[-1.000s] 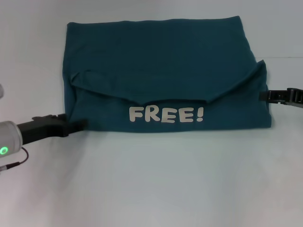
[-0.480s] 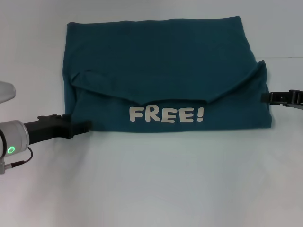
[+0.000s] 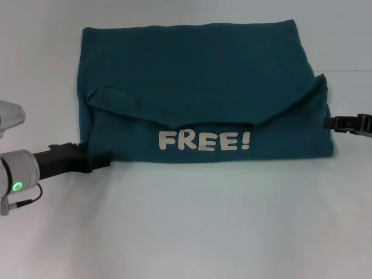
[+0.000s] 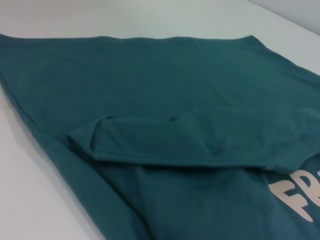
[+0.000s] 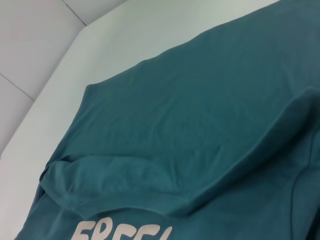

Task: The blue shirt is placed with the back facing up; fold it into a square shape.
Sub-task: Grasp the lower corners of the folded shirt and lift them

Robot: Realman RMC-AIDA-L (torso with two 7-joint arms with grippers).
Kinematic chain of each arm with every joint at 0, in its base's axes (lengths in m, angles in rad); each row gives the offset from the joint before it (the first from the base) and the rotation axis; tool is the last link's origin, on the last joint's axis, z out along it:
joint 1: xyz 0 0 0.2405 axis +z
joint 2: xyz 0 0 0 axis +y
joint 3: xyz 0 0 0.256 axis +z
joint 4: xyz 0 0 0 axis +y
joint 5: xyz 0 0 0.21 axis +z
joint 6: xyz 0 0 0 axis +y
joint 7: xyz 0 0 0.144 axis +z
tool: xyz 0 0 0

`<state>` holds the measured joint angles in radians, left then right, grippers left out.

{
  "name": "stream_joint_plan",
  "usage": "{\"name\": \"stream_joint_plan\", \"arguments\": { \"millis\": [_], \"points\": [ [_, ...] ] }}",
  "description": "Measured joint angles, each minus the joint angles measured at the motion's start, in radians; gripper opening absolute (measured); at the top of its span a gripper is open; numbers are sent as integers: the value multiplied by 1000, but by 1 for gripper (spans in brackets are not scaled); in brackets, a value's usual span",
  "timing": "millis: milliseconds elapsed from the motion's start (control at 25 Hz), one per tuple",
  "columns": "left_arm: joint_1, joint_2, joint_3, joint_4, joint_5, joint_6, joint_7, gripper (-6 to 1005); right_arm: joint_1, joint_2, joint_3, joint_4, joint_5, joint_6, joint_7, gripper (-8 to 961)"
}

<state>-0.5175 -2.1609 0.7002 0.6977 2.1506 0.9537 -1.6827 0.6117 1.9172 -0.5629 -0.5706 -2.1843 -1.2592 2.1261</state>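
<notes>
The blue shirt [image 3: 197, 75] lies flat on the white table, folded into a wide rectangle. Its far part is folded down over the near part, which shows the white "FREE!" lettering [image 3: 204, 141]. A sleeve flap sticks out at each side of the fold. My left gripper [image 3: 103, 160] lies low on the table at the shirt's near left corner, just off the cloth. My right gripper [image 3: 328, 122] is at the shirt's right edge, beside the cloth. The shirt fills the left wrist view [image 4: 165, 90] and the right wrist view [image 5: 200, 110].
The white table [image 3: 203, 232] stretches bare in front of the shirt and on both sides. The table's far edge and a pale wall show in the right wrist view [image 5: 45, 45].
My left gripper has slid a little toward me along the shirt's near left corner. My right gripper has drawn back to the right, away from the shirt's edge. The shirt has not moved.
</notes>
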Motion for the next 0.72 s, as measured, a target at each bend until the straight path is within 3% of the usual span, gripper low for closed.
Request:
{"name": "stream_joint_plan", "arguments": {
  "millis": [480, 720],
  "points": [
    [-3, -2, 21, -3, 21, -44, -14, 757, -7, 5, 4, 0, 0, 3, -3, 455],
    [-5, -2, 22, -3, 26, -57, -19, 519, -13, 7, 6, 0, 0, 5, -7, 446]
  ]
}}
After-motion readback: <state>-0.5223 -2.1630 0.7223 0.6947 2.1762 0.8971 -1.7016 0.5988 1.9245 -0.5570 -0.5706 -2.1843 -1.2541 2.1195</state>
